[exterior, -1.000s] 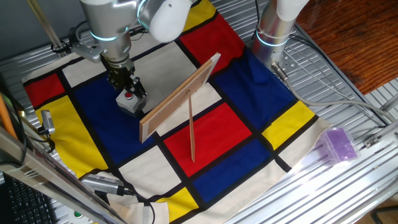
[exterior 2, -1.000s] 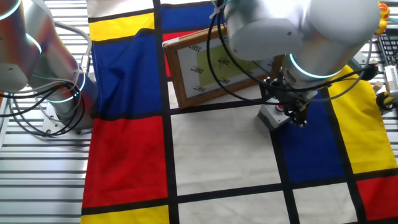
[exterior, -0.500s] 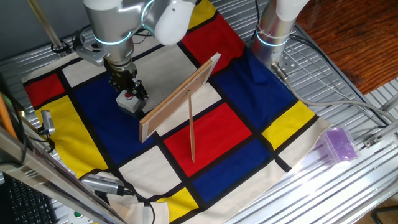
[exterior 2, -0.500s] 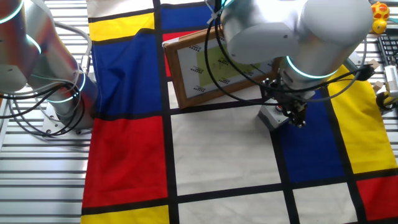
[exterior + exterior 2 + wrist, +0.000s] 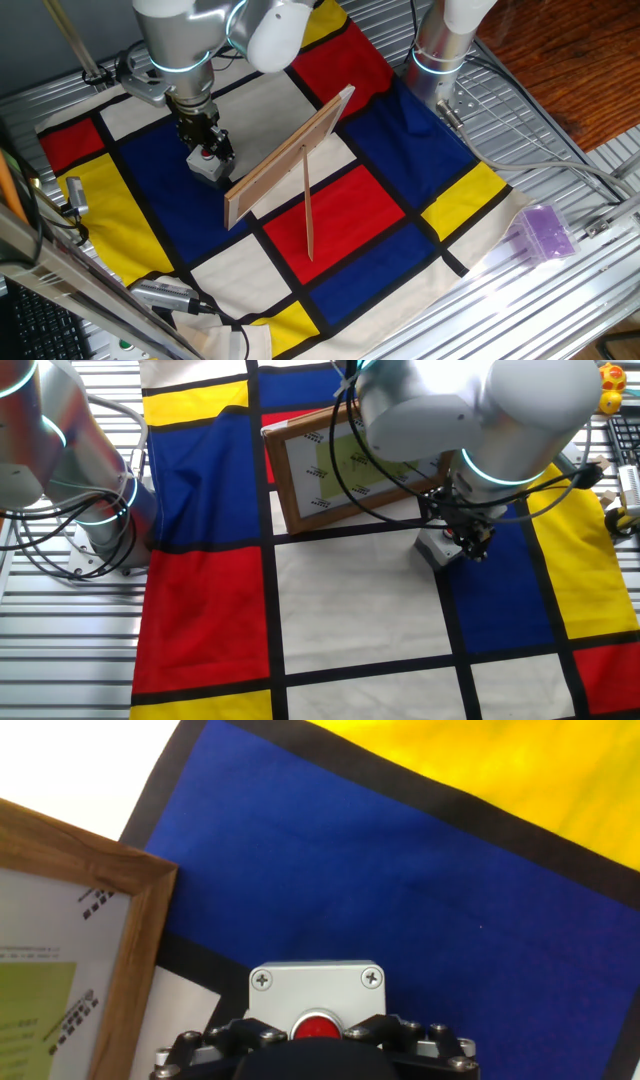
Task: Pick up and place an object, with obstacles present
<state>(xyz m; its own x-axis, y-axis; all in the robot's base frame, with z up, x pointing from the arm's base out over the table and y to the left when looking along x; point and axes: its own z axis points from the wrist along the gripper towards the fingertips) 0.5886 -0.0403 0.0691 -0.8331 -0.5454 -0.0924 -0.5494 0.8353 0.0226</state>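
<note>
The grey box with a round red button (image 5: 207, 162) rests on a blue square of the cloth, just left of the wooden board (image 5: 290, 155). My gripper (image 5: 206, 146) is lowered onto the box with its jaws tight against the box's sides. The other fixed view shows the gripper (image 5: 472, 543) over the box (image 5: 438, 548), in front of the board (image 5: 350, 465). In the hand view the box (image 5: 316, 992) and its red button lie right at my jaws (image 5: 317, 1038). The slim stick (image 5: 308, 205) leans from the board.
A second robot base (image 5: 440, 55) stands at the far side of the cloth. A translucent purple block (image 5: 545, 232) lies on the metal table at the right. Cables and tools lie along the near left edge (image 5: 75, 195).
The arm shifted slightly over the box about a second ago and has since held still. The box and the board have not moved.
</note>
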